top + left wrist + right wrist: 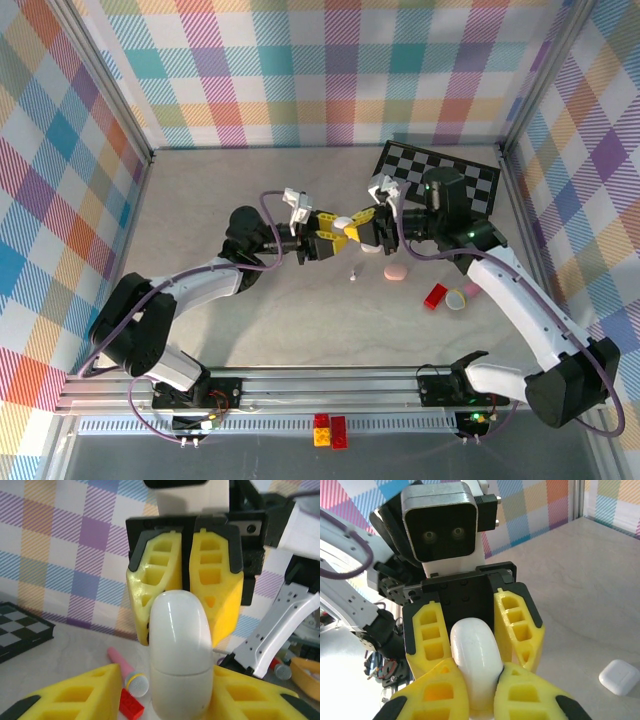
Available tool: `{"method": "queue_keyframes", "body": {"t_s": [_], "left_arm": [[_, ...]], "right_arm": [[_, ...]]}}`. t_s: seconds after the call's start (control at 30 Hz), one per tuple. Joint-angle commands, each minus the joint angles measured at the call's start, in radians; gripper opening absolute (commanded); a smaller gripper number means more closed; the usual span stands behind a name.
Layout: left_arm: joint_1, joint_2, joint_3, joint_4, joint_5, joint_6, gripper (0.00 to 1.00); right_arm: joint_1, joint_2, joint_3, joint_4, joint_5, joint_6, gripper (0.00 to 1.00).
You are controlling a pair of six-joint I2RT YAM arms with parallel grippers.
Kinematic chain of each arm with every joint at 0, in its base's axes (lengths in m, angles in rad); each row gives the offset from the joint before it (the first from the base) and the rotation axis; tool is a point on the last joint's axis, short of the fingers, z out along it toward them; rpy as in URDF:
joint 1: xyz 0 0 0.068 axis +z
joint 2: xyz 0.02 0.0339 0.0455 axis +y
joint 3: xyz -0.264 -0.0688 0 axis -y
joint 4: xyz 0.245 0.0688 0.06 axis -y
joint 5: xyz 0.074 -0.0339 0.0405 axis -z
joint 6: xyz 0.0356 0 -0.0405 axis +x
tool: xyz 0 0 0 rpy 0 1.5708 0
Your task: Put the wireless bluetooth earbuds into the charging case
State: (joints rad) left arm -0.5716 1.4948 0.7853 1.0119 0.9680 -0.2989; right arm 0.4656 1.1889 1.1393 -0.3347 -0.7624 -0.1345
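A white pebble-shaped charging case (pixel 341 236) hangs closed above the table between both grippers. My right gripper (pixel 479 672) is shut on one end of the case (pixel 472 642). My left gripper (pixel 167 674) stands open around the other end of the case (pixel 180 655), with a gap showing beside one finger. From the top view the left gripper (pixel 325 243) and the right gripper (pixel 363 230) meet tip to tip. One small white earbud (pixel 353 272) lies on the table just in front of them.
A pink pebble-like case (pixel 396 271) lies right of the earbud. A red block (pixel 435 296) and a pink toy microphone (pixel 460 298) sit further right. A checkerboard (pixel 440 172) lies at the back right. A small white rounded piece (pixel 619 676) rests on the table.
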Motion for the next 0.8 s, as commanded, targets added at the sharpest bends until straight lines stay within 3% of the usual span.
{"method": "queue_keyframes", "body": {"t_s": [0.0,0.27,0.5,0.63,0.77], "left_arm": [[0.001,-0.042,0.025,-0.174,0.008,0.141,0.38],[-0.001,-0.058,0.026,-0.186,0.011,0.142,0.28],[-0.002,-0.045,0.019,-0.121,0.020,0.108,0.02],[-0.002,-0.051,0.011,-0.138,0.040,0.152,0.00],[-0.002,-0.075,-0.017,-0.156,0.058,0.244,0.00]], "right_arm": [[0.025,0.009,0.045,-0.067,-0.008,-0.083,0.00],[0.040,0.031,0.059,-0.099,0.012,-0.109,0.00],[0.044,0.023,0.057,-0.106,0.042,-0.098,0.00],[0.044,0.023,0.047,-0.062,0.115,-0.027,0.34],[0.045,0.034,0.054,-0.030,0.303,0.029,0.40]]}}
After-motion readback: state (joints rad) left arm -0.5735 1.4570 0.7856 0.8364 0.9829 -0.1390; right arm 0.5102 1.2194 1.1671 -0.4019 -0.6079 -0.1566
